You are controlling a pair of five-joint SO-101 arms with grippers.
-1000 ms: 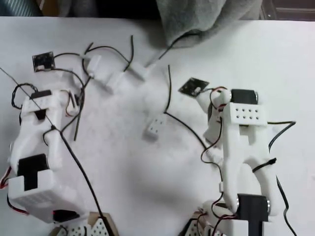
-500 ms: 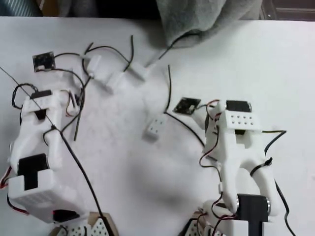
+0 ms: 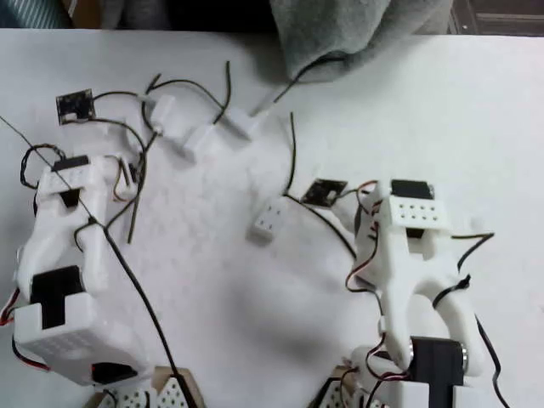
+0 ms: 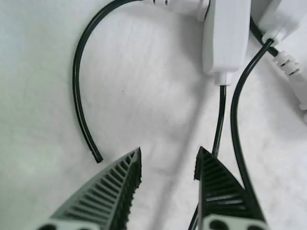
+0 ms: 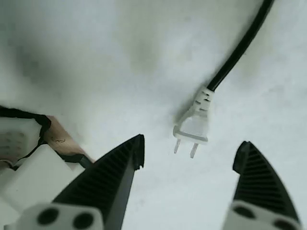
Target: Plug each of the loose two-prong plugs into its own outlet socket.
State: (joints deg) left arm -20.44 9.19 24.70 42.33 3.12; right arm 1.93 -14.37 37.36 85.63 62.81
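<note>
- Plug point(image 5: 193, 125) lies flat on the table point(image 5: 72, 57), with nothing holding it. Its two prongs point toward your right gripper point(image 5: 190, 146).
- Its black cable point(image 5: 242, 45) runs off the back of the plug, away from the gripper.
- Your right gripper is spread wide. One finger sits on each side of the plug, and neither touches it.
- In the high view, the socket point(image 3: 270, 218) is a white piece with holes. It sits mid-table between your two arms, just beside a black cable point(image 3: 291, 153) that runs on under the right arm point(image 3: 412, 246).
- Your left gripper point(image 4: 168, 155) stands slightly parted over bare table and grips nothing.
- Ahead of it lies a white block point(image 4: 225, 36) with a black cord point(image 4: 219, 120) coming from its end. The cord passes close by one fingertip.
- A curved wire point(image 4: 76, 81) ends loose, just beside the other fingertip.
- In the high view, the left arm point(image 3: 64, 229) is at the table's left side. More white blocks point(image 3: 197, 140) and cables are scattered beyond it.
- A grey cloth point(image 3: 365, 34) hangs over the far edge of the table.
</note>
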